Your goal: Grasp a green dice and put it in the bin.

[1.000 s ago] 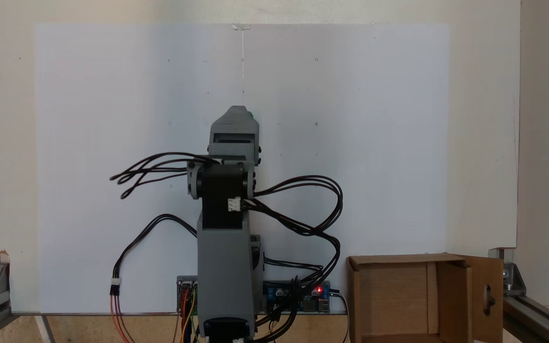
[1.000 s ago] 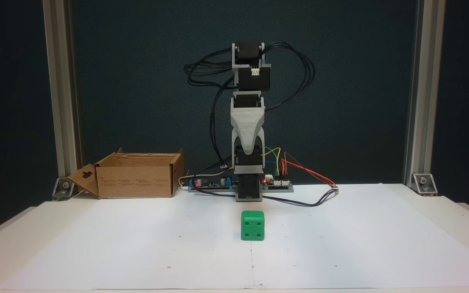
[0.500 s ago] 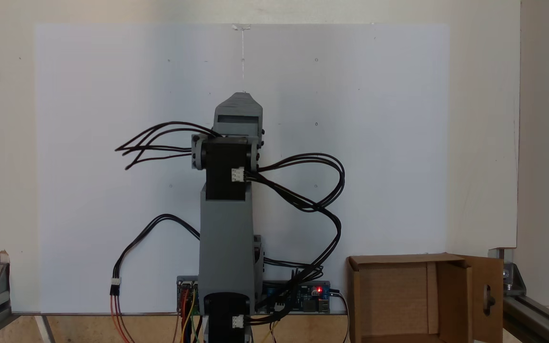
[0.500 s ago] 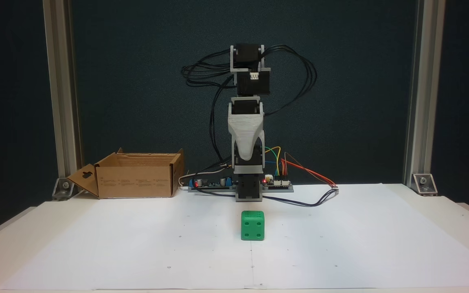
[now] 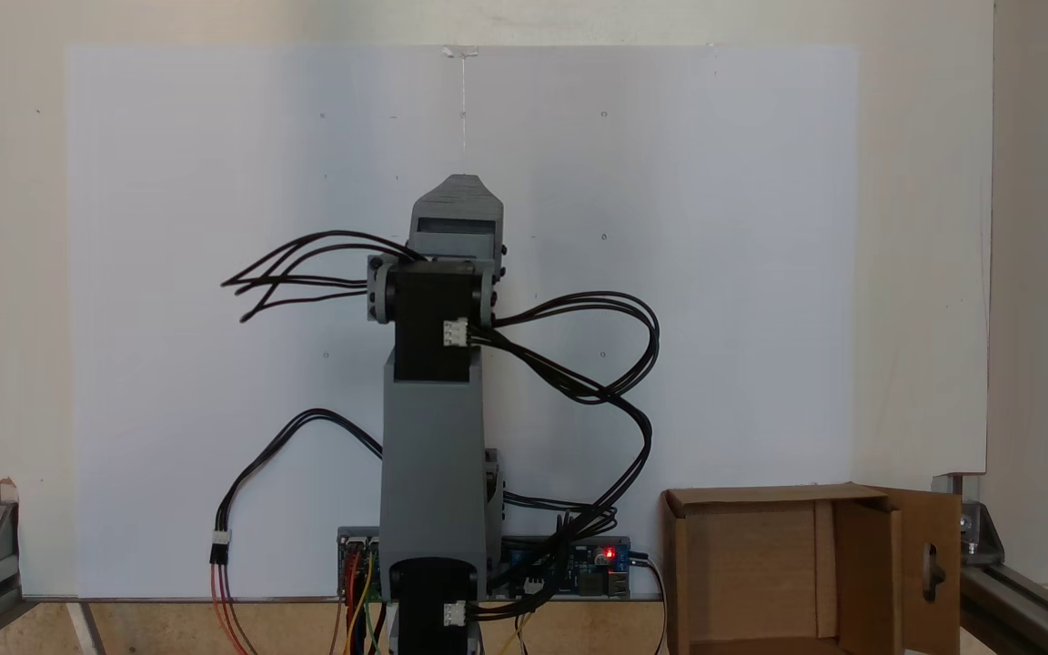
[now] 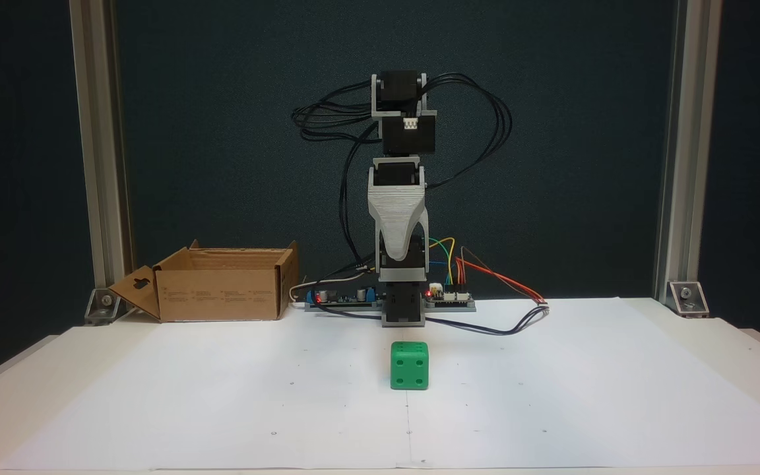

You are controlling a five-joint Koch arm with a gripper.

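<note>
Arm (image 6: 398, 198) slightly lowered; green dice (image 6: 410, 365) seemingly untouched.

green dice (image 6: 410, 365): 1 | bin (image 6: 218, 294): 1 | arm (image 6: 398, 218): 1 | paper sheet (image 6: 221, 396): 1

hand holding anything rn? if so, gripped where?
Nothing held. The green dice sits alone on the paper, in front of the arm's base; the hand hangs above and behind it, clear of it.

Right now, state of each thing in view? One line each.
green dice: resting on the white paper, upright, four pips facing the camera, untouched.
bin: open, flaps out, standing at the table's back edge; inside looks empty.
end effector: hanging above the dice, apart from it; open or shut cannot be told.
controller board: red light on.
</note>
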